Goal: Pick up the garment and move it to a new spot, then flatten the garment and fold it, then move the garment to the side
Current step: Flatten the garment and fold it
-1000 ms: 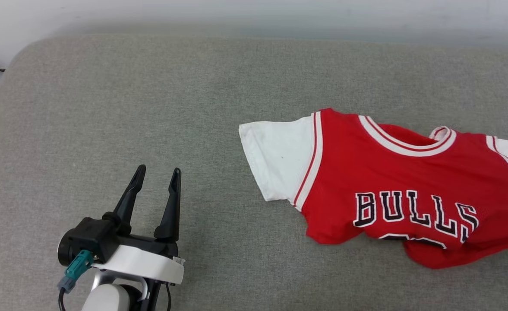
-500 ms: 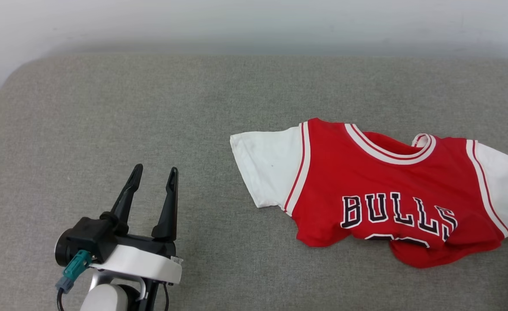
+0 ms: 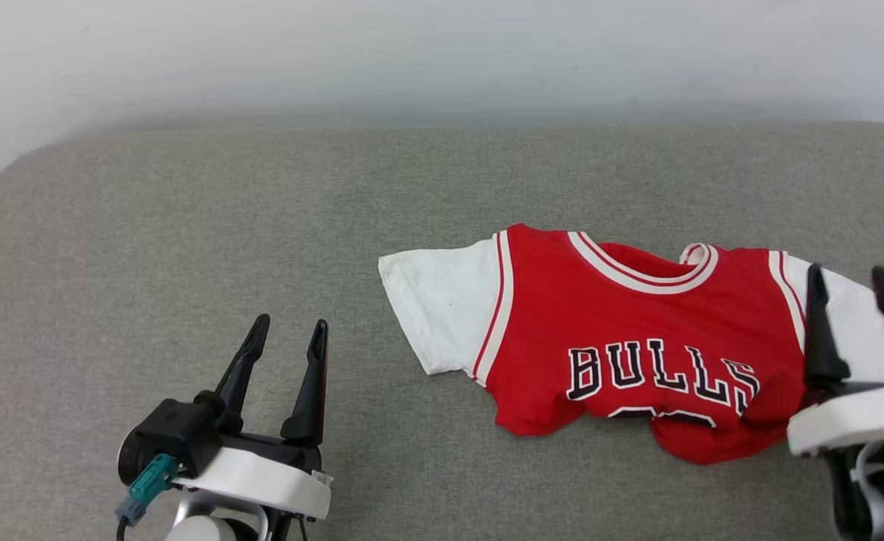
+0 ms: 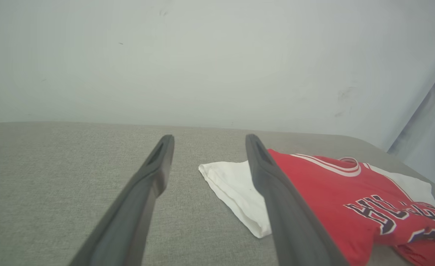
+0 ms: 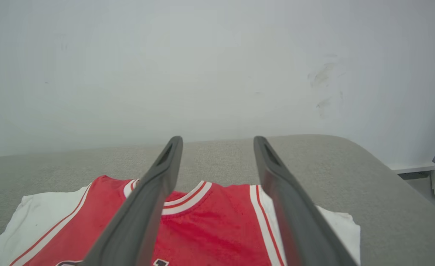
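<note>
Left gripper gapes wide, empty, near the garment; right gripper gapes empty over its sleeve.

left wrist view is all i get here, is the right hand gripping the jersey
Observer: no, the right hand is open over the jersey's white sleeve on the robot's right, with nothing pinched between its fingers.
Operator: and on my side, am i touching it
Observer: no, the head view shows the left hand open and apart from it, with bare grey cushion between them.
</note>
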Robot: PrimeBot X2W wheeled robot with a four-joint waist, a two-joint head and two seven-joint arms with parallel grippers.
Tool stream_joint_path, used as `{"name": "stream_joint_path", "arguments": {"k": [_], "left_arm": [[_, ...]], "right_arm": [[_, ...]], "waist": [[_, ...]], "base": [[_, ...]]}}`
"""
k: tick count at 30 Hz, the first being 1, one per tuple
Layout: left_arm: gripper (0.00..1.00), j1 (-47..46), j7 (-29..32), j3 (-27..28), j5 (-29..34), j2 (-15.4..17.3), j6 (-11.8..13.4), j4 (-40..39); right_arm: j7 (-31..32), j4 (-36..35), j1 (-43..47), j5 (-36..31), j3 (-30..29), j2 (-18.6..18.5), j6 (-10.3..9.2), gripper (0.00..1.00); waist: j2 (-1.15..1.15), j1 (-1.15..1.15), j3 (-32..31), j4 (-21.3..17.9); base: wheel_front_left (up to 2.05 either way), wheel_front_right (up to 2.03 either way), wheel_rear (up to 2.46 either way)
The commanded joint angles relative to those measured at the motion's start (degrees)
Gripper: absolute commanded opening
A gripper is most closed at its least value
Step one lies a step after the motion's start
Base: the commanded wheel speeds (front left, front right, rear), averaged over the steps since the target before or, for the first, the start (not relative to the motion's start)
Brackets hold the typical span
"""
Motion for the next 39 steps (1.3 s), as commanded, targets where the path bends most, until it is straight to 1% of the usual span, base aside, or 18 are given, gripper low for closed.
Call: {"name": "stream_joint_path", "arguments": {"k": [1,4,8,11,13,14,16,19,22,26,31,33,35,39], "left_arm": [[1.0,0.6,-0.2,0.0,-0.1,-0.2,-0.1,-0.2],[1.0,0.6,-0.2,-0.3,-0.7,-0.1,-0.1,0.2],[1.0,-0.6,-0.2,-0.4,-1.2,0.4,-0.1,0.3],[1.0,-2.2,-0.2,-2.4,-2.3,1.8,-0.1,1.6],[1.0,-4.3,-0.2,-4.3,-3.4,3.5,-0.1,3.0],[1.0,-5.9,0.8,-5.6,-4.2,4.6,-0.1,3.8],[1.0,-9.8,4.4,-8.3,-5.6,7.3,-0.1,5.3],[1.0,-17.0,12.7,-11.9,-8.7,11.2,-0.1,6.8],[1.0,-23.7,23.1,-15.9,-12.8,14.3,-0.1,9.0],[1.0,-32.2,35.7,-19.2,-17.5,19.0,0.0,13.2],[1.0,-38.7,47.5,-21.9,-21.7,22.4,0.0,17.4],[1.0,-40.3,50.5,-22.6,-22.6,23.7,0.0,18.5],[1.0,-41.3,52.2,-23.3,-22.7,24.7,0.0,19.7],[1.0,-42.1,53.0,-23.8,-21.9,25.6,0.1,22.5]], "right_arm": [[-1.4,-0.7,1.9,0.9,1.2,0.6,-0.06,1.0],[-3.3,-1.0,4.1,2.3,3.1,1.0,-0.06,1.0],[-3.8,-1.3,5.2,3.0,4.9,1.1,-0.06,1.0],[-3.6,-1.9,4.9,3.4,5.8,1.0,-0.05,1.0],[-3.3,-2.4,4.6,3.7,6.2,1.1,-0.05,1.0],[-3.2,-2.7,4.5,3.7,6.2,1.2,-0.05,1.0],[-3.1,-3.2,4.2,3.8,6.2,1.4,-0.05,1.0],[-3.0,-3.8,3.7,3.6,6.8,1.5,-0.05,1.0],[-3.3,-4.5,3.0,3.7,7.0,1.7,-0.05,1.0],[-4.0,-4.3,2.2,3.7,7.8,2.2,-0.05,1.0],[-5.1,-3.4,1.2,4.2,8.6,2.7,-0.05,1.0],[-5.6,-3.0,0.7,4.3,8.7,2.8,-0.05,1.0],[-6.0,-2.6,0.4,4.4,8.8,2.9,-0.05,1.0],[-6.6,-1.9,0.0,4.8,9.2,2.9,-0.05,1.0]], "waist": [[0.0,0.0,0.0,-0.4],[0.0,0.0,0.3,-0.9],[0.0,0.0,1.1,-1.9],[0.0,0.0,2.0,-2.8],[0.0,0.0,2.8,-3.6],[0.0,0.0,3.3,-4.0],[0.0,0.0,4.4,-4.7],[0.0,0.0,6.3,-5.9],[0.0,0.0,8.6,-6.9],[0.0,0.0,11.1,-8.7],[0.0,0.0,13.6,-10.7],[0.0,0.0,14.4,-11.3],[0.0,0.0,15.0,-11.9],[0.0,0.0,16.0,-12.7]], "base": [[0.0,0.0,0.0],[0.0,0.0,0.0],[0.0,0.0,0.0],[0.0,0.0,0.0],[0.0,0.0,0.0],[0.0,0.0,0.0],[0.0,0.0,0.0],[0.0,0.0,0.0],[0.0,0.0,0.0],[0.0,0.0,0.0],[0.0,0.0,0.0],[0.0,0.0,0.0],[0.0,0.0,0.0],[0.0,0.0,0.0]]}}
